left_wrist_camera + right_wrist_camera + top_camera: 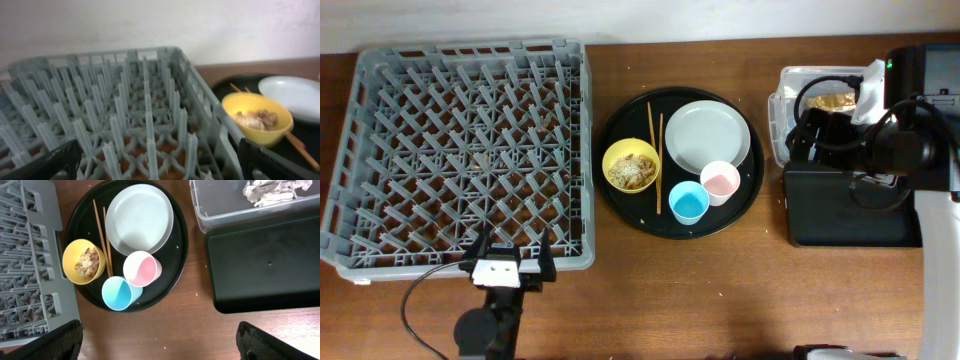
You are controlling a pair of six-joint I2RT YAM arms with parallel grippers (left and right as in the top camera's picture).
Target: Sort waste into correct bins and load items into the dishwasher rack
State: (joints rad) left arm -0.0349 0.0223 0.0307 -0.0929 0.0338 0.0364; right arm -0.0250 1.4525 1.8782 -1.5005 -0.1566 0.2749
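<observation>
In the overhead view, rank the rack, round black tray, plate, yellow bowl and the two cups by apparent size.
1. Dishwasher rack
2. Round black tray
3. Plate
4. Yellow bowl
5. Blue cup and pink cup, about alike

On the bench (720,290), the rack (470,48) lies left, the round tray (620,125) in the middle, and the tub (782,110) right, behind the shallow tray (840,215). On the round tray, the chopsticks (655,150) lie between bowl (631,166) and plate (707,136), with a cup (720,183) and a second cup (689,203) in front.

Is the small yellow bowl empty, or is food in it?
Not empty: the small yellow bowl holds brownish food scraps with white rice grains, visible from overhead.
</observation>
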